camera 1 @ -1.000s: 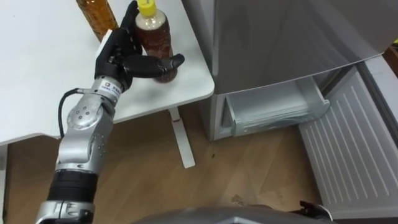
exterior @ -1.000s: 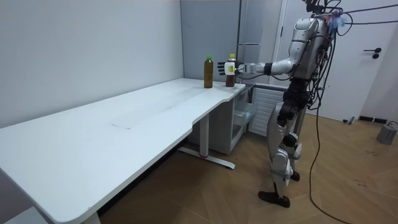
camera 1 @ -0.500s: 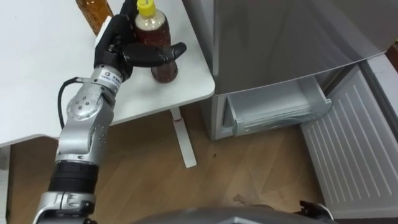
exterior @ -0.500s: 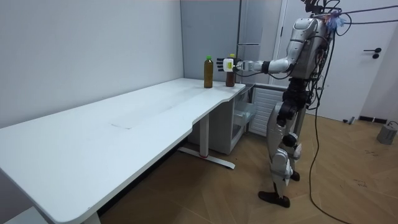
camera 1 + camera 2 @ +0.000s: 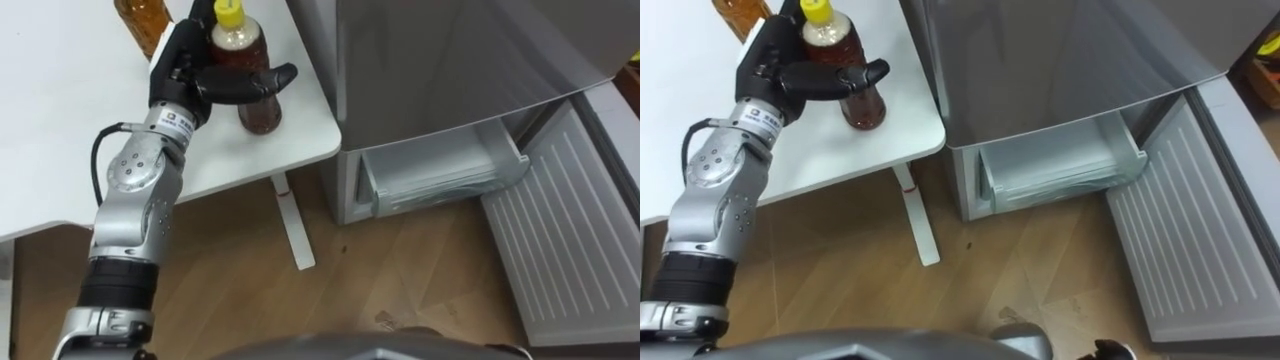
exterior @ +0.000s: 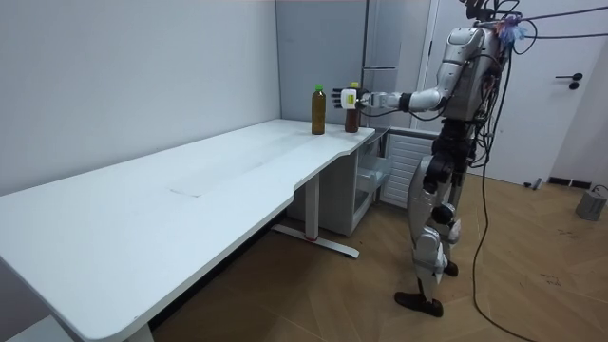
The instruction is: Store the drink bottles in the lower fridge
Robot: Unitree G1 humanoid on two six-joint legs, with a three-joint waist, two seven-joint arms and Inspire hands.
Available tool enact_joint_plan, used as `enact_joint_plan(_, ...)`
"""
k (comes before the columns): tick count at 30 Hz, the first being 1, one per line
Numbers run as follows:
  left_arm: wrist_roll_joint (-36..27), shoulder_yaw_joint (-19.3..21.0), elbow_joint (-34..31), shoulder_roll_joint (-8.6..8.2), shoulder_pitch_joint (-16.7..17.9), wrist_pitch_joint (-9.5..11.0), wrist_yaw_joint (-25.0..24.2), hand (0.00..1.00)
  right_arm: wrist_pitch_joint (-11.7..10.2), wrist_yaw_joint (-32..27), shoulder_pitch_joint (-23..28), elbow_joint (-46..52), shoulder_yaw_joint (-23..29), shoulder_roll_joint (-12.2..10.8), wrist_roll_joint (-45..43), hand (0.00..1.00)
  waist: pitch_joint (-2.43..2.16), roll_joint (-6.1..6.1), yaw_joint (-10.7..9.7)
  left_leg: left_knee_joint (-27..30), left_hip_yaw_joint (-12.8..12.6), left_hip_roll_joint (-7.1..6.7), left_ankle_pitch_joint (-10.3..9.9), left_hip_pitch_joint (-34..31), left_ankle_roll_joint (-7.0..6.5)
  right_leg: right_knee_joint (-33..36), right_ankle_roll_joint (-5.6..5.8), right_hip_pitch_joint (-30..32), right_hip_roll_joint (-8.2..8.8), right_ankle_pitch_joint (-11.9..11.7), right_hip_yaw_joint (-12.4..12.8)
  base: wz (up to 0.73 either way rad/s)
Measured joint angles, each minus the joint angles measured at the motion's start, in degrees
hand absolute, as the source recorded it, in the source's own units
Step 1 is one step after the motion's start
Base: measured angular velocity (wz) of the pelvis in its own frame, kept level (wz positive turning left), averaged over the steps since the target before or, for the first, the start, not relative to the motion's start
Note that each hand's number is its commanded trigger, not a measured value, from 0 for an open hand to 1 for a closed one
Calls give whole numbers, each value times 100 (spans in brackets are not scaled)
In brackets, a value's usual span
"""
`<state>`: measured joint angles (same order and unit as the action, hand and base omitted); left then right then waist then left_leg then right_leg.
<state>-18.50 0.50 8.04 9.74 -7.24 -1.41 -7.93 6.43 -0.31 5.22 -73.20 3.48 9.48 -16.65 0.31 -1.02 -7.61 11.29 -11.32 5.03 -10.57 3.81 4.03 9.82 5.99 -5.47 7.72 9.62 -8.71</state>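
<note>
White desk (image 5: 60, 120) with a long top, a curved front edge and a rounded corner just beside the fridge (image 5: 450, 60). Its white leg (image 5: 289, 222) stands on the wooden floor (image 5: 230, 300). Two bottles of brown drink stand upright at this corner end: a green-capped bottle (image 6: 318, 112) and, nearer the corner, a yellow-capped bottle (image 5: 262, 108), with the left robot hand (image 5: 190, 70) open round it.

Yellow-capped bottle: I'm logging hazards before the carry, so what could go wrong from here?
The left hand is set to grip the yellow-capped bottle high, so it may tilt or slip. The second bottle stands close beside the hand and could be knocked over. The table corner is near, so a slip could drop it on the floor.
</note>
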Motion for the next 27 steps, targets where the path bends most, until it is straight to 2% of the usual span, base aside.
enact_joint_plan(10, 4, -33, 60, 0, 0, -27, 25, 100, 120, 64, -1, -22, -111, -11, -203, 0, 15, 19, -6, 7, 0, 0, 0, 8, 0, 3, -2, -31, -1, -1, 1, 0)
enact_joint_plan(14, -1, -84, 102, -18, 0, -47, -5, 100, 121, 180, -12, -10, -147, -14, -225, 0, 37, 29, -5, 0, -12, 0, 0, 33, 0, 1, -1, -44, -3, -1, 15, 0)
enact_joint_plan(17, -1, -90, 114, -22, 0, -124, -7, 100, 124, 236, -9, -4, -224, -16, -236, 0, 41, 35, -4, -1, -18, 0, 0, 32, 0, 1, -1, -40, -3, 0, 22, 0)
enact_joint_plan(27, -9, -101, 114, -26, 0, -126, -7, 100, 190, 313, -16, 118, -223, -18, -298, 0, 36, 34, -3, 1, -38, 0, 0, 32, 0, 2, 1, 12, -3, 1, 37, 0)
